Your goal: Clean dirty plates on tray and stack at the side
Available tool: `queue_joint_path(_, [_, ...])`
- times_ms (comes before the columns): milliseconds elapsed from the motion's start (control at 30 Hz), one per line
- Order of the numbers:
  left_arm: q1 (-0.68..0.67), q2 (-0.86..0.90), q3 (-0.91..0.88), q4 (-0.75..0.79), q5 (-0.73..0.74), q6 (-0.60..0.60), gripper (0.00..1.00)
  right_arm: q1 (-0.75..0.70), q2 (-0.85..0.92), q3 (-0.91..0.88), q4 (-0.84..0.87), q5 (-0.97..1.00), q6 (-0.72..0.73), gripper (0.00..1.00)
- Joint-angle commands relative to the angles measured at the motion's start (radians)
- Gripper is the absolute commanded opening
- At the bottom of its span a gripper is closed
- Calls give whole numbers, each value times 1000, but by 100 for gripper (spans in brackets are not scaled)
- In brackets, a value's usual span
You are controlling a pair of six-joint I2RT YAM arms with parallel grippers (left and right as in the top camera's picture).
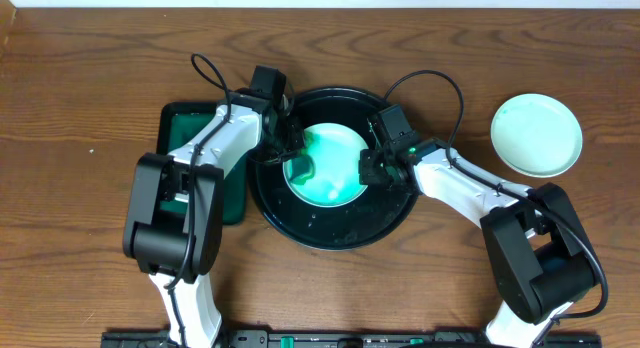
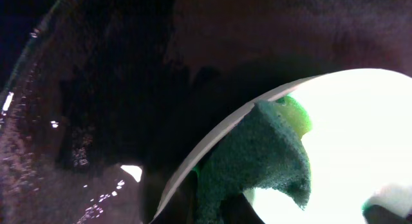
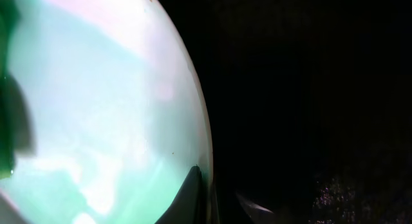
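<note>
Tray [image 1: 330, 234] holding green-smeared plate [image 1: 335, 168], sponge [image 2: 257, 159] at plate rim

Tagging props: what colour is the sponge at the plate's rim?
Dark green sponge, yellow-green at one end; clearest in the left wrist view.

tray [image 1: 335, 231]: black, round | plate [image 1: 335, 158] on it, teal smear | 2nd plate [image 1: 536, 136]: pale mint, R of tray
</note>
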Motion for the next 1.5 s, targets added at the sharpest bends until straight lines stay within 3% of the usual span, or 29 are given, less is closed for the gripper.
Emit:
queue_joint_path(0, [22, 11, -75, -54, -334, 11, 7, 10, 44, -41, -50, -12, -42, 1])
queue_joint_path(267, [-5, -256, -75, -70, -295, 28, 7, 6, 44, -41, -49, -11, -42, 1])
queue_joint_path(533, [1, -320, -75, -145, -249, 27, 7, -2, 39, -40, -35, -11, -51, 1])
queue_joint_path(800, [93, -318, -75, -207, -277, 3, 7, -5, -103, -2, -44, -1, -272, 1])
queue_joint_path(1067, [223, -317, -76, -246, -277, 1, 7, 35, -296, 2, -75, 225, -375, 1])
queue_joint_path(1467, [321, -261, -78, -258, -277, 2, 7, 173, -408, 2, -34, 793, -665, 1])
